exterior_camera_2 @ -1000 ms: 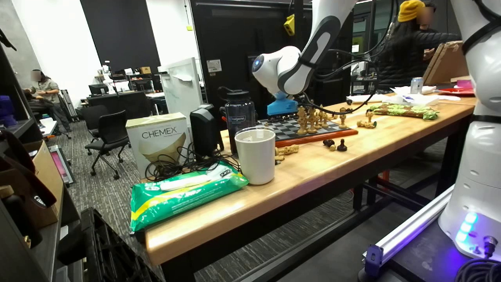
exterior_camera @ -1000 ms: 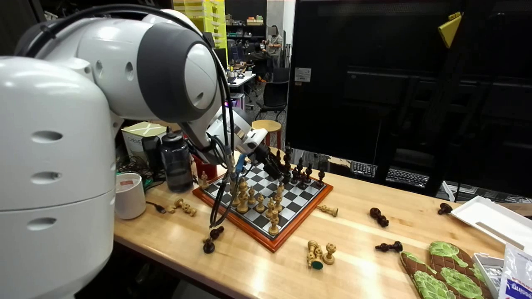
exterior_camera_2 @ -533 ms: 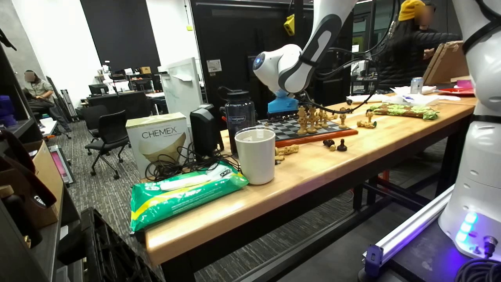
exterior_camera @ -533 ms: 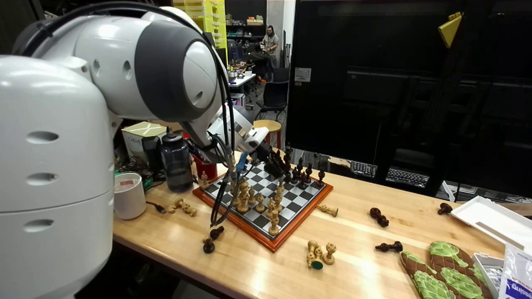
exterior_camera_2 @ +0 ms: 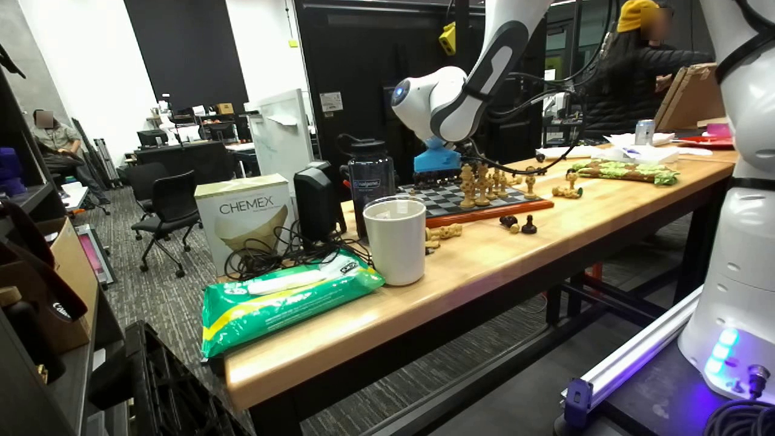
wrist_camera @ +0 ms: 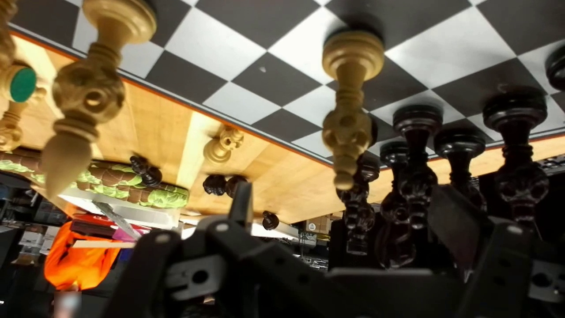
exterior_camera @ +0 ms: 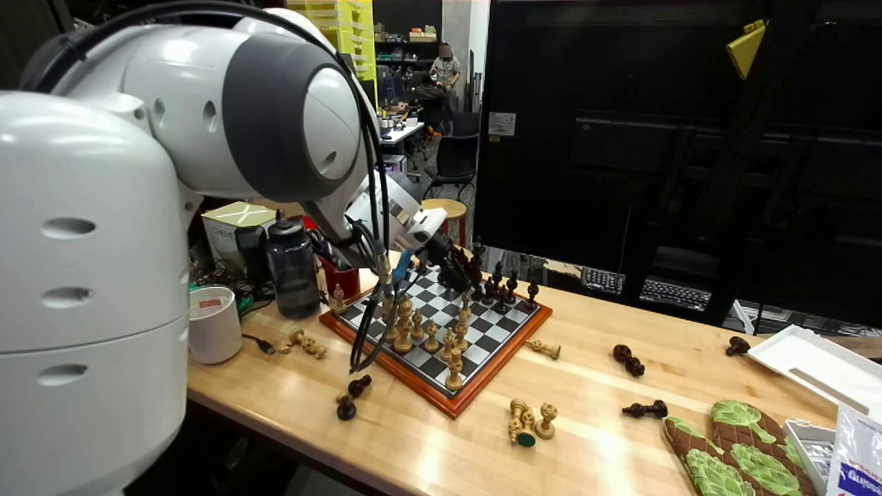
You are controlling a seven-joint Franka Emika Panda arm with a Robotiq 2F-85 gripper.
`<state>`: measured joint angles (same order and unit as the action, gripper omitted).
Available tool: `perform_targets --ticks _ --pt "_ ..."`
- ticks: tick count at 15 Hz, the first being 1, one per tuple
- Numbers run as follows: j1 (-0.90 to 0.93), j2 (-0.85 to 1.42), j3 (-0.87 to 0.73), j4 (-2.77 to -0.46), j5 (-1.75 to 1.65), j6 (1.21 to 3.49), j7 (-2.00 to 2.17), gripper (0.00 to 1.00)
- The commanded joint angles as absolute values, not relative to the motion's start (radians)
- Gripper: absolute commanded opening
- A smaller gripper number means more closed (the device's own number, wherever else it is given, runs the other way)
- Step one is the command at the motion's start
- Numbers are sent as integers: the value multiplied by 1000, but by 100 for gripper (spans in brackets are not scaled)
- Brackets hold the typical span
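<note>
Rising only slightly over the preceding second, the gripper (wrist_camera: 344, 192) was found with its jaws spread wide, and nothing was seen held between them. A single light chess piece (wrist_camera: 347, 128) was observed upright on the chessboard (exterior_camera: 496, 360), just in front of the fingers (wrist_camera: 242, 205) in the inverted wrist view; no contact with either finger was made out. Beyond it, a cluster of dark chess pieces (wrist_camera: 417, 172) was recorded standing near the board's edge, one of them partly hidden by a finger. No displacement of any piece on the board was noted over the same interval. By this it was judged that the work had been carried no further than positioning, and that no grasp had been secured.

Further light chess pieces (exterior_camera: 402, 341) were seen upright toward the opposite side of the board, grouped and apart from the gripper. Off the board, on the wooden table (exterior_camera: 448, 455), loose light pieces (exterior_camera: 544, 349) and loose dark pieces (exterior_camera: 645, 410) were noted lying about, with a patterned mitt (exterior_camera: 761, 467) near one of the dark ones. A water bottle (exterior_camera: 293, 275) and a white mug (exterior_camera_2: 395, 242), standing near one another, were located on the table in both exterior views.
</note>
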<state>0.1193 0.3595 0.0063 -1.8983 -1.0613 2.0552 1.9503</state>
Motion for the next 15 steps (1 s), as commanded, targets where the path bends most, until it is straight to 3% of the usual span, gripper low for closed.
perform_targets --ticks 1,7,15 --pt "119 325 8 -1910 -1066 2048 1969 100" --pt "114 293 10 -1911 -1057 2044 1969 100" --pt "69 190 16 -1924 -797 2132 1872 100"
